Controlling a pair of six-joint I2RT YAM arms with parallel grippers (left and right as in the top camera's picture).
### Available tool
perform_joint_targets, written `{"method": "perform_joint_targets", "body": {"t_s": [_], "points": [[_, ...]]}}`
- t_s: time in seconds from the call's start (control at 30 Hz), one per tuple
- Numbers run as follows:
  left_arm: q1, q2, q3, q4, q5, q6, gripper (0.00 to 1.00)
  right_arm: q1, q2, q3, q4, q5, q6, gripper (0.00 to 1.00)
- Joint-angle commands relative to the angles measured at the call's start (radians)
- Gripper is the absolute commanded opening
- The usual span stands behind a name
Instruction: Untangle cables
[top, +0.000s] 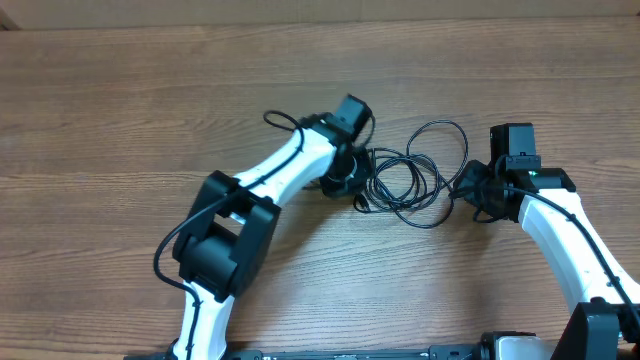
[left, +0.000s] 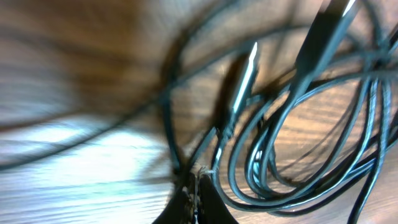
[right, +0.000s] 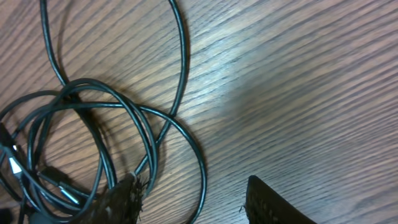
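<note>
Cables (top: 410, 175) lie in a loose black knot at mid-table (top: 150, 100), a little toward the right edge, with both arms working at them from either side. The left gripper (top: 352, 170) sits at the knot's left end, and in the wrist view it (left: 196, 196) is clenched, its tips meeting where several strands converge, so it appears to pinch one thin strand, though blur makes that hard to confirm. Two plugs (left: 245, 74) rise just beyond those tips, amid overlapping loops. The right gripper (top: 478, 192) stands at the knot's right end, and its wrist view shows it (right: 191, 186) released, fingers (right: 124, 199) wide apart, one loop running across the wood between them and nothing held.

By the look of it, the job is at an early stage: several loops overlap and cross in one bundle, and only one large loop spreads toward the far edge. No cord lies apart from the rest. What remains is to take hold on the right, draw the ends away from each other and work each plug out through the coils.
</note>
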Motion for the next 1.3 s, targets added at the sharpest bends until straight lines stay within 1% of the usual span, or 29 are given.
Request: {"method": "perform_joint_targets", "body": {"t_s": [0.0,0.17,0.27,0.33,0.43,0.7,0.73,0.8,0.83,0.87,0.9,0.93,0.97,1.03,1.07,1.1,1.27], "points": [[0.037,-0.116,0.088,-0.022,-0.037,0.167,0.04,-0.002,-0.003,0.024,0.021,-0.093,-0.039,0.51],[0.039,-0.256,0.178,-0.076,-0.037,0.368,0.04,0.0,-0.003,0.024,0.102,-0.381,-0.214,0.52],[0.039,-0.346,0.198,-0.09,-0.039,0.426,0.04,0.0,-0.003,0.024,0.126,-0.402,-0.215,0.52],[0.042,-0.393,0.198,-0.092,-0.058,0.431,0.04,0.0,-0.003,0.024,0.13,-0.402,-0.215,0.52],[0.04,-0.413,0.198,-0.116,-0.07,0.363,0.04,0.0,-0.003,0.024,0.129,-0.387,-0.214,0.52],[0.019,-0.345,0.143,-0.191,-0.066,0.058,0.04,-0.002,-0.003,0.024,0.107,-0.373,-0.214,0.52],[0.013,-0.328,0.14,-0.203,-0.063,0.016,0.04,-0.003,-0.003,0.024,0.092,-0.343,-0.214,0.52],[-0.002,-0.289,0.14,-0.237,-0.05,-0.08,0.05,-0.003,-0.003,0.024,0.057,-0.228,-0.203,0.57],[-0.01,-0.27,0.14,-0.248,-0.034,-0.111,0.08,-0.003,-0.003,0.024,0.045,-0.183,-0.202,0.62],[-0.017,-0.253,0.14,-0.256,-0.024,-0.126,0.13,-0.003,-0.003,0.024,0.035,-0.136,-0.203,0.66],[-0.027,-0.232,0.14,-0.262,-0.005,-0.145,0.19,-0.003,-0.003,0.024,0.029,-0.109,-0.203,0.72],[-0.036,-0.211,0.14,-0.266,0.005,-0.161,0.28,-0.003,-0.003,0.024,0.027,-0.097,-0.203,0.76],[-0.043,-0.194,0.14,-0.269,0.021,-0.172,0.35,-0.003,-0.003,0.024,0.027,-0.098,-0.204,0.79],[-0.062,-0.153,0.14,-0.27,0.064,-0.182,0.35,-0.002,-0.003,0.024,0.027,-0.098,-0.204,0.8],[-0.075,-0.122,0.14,-0.268,0.095,-0.188,0.45,-0.002,-0.003,0.024,0.027,-0.098,-0.203,0.81],[-0.082,-0.103,0.14,-0.269,0.104,-0.198,0.51,-0.002,-0.003,0.024,0.027,-0.098,-0.203,0.81],[-0.102,-0.02,0.14,-0.274,0.131,-0.257,0.56,-0.002,-0.003,0.024,0.027,-0.098,-0.203,0.81]]}}
